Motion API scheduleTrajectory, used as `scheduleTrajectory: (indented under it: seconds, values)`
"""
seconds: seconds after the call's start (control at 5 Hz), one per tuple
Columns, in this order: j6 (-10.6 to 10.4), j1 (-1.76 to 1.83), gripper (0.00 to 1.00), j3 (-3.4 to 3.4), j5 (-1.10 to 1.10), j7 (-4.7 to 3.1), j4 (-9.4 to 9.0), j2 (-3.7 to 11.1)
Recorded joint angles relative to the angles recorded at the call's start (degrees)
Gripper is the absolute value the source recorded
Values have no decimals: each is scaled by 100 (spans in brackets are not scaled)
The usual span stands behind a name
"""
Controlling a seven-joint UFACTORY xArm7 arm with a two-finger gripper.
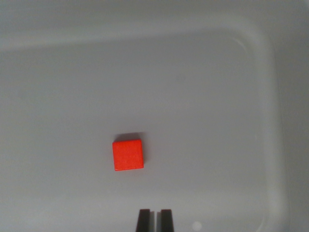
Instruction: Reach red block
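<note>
Block (128, 154), red, lies flat mid-tray (263, 96), apart from the claw (155, 215), whose tips sit nearly together. Likely light, rigid, perhaps wooden; pinch its opposite flat sides.

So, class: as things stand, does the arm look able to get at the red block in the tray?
Probably yes. The red block lies alone on the bare tray floor, nothing beside or over it. The fingers sit nearly closed, just below it and slightly towards the wrist view's right.
</note>
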Motion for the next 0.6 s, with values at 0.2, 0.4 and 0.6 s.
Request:
scheduleTrajectory:
  seconds: [0.2, 0.4, 0.6]
  values:
    - [-131, 5, 0, 2, 3, -3, -93, 46]
    - [-131, 5, 0, 2, 3, -3, -93, 46]
    - [-293, 12, 0, 4, 8, -7, -208, 104]
